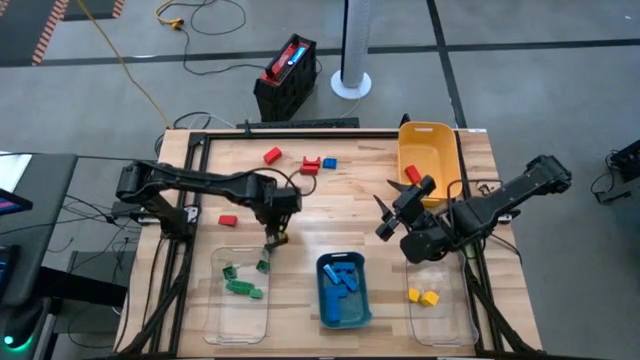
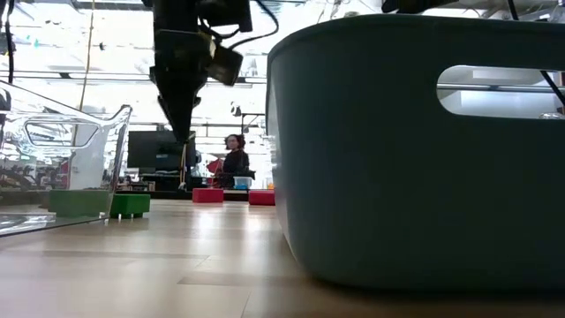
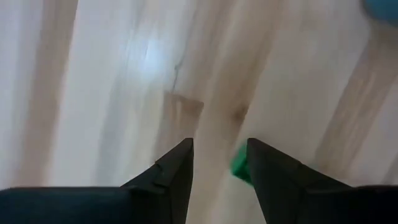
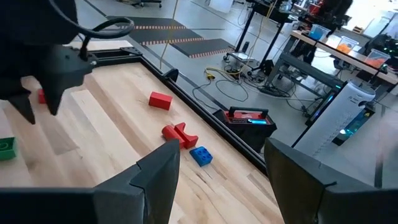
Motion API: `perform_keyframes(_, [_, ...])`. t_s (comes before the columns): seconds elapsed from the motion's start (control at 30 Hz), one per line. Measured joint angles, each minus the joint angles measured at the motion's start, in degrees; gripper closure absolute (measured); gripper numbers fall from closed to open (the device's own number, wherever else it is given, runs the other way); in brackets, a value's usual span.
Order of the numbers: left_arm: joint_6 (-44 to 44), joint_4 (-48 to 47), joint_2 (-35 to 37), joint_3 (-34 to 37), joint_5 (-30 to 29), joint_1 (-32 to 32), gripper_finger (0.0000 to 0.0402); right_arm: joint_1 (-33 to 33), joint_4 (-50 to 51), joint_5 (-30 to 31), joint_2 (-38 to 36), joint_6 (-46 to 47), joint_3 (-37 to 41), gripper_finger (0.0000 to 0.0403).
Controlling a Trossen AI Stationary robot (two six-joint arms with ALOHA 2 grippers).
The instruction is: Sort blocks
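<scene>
Left gripper (image 1: 272, 243) hangs over the wooden table (image 1: 350, 195), just off the far right corner of the clear plastic bin (image 1: 240, 293) that sits at the table's near left and holds the small green plastic bricks (image 1: 241, 287). Fingers point straight down. In the left wrist view the two dark fingers (image 3: 177, 168) stand partly apart with mostly bare wood between them; nothing is held.

One small green brick (image 1: 263, 266) lies directly below and just nearward of the fingertips, at the clear bin's right wall; from above I cannot tell whether it is inside the wall or on it. The wrist view puts a green brick (image 3: 239, 167) against the inner side of one finger, in the gap. Long axis too blurred to read.

Judgement: a green brick is being delivered, and this one looks released.

Right gripper (image 1: 397, 213) waits, open and empty, over the table's right half, near the yellow plastic bin (image 1: 428, 150).

Unsorted: red bricks (image 1: 272, 156) and one blue brick (image 1: 330, 162) near the far edge, another red (image 1: 227, 220) by the left arm, which is nearer to it.
</scene>
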State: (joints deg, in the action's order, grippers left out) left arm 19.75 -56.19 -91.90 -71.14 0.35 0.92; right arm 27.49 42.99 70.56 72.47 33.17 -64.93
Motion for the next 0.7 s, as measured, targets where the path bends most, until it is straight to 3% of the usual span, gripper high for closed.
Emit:
perform_keyframes(0.17, [9.3,0.6,0.0,2.2,2.6,-1.3,0.0232,-0.3,0.1,0.0,0.0,-0.1,0.0,0.0159])
perform_keyframes(0.47, [26.5,7.2,0.0,6.5,2.5,-1.7,0.0130,-1.5,0.0,-0.2,-0.2,-4.5,0.0,0.0159])
perform_keyframes(0.7, [37.4,8.8,-0.1,7.7,2.8,-3.7,0.0113,-4.2,0.5,-0.4,-1.8,-5.4,0.1,0.0159])
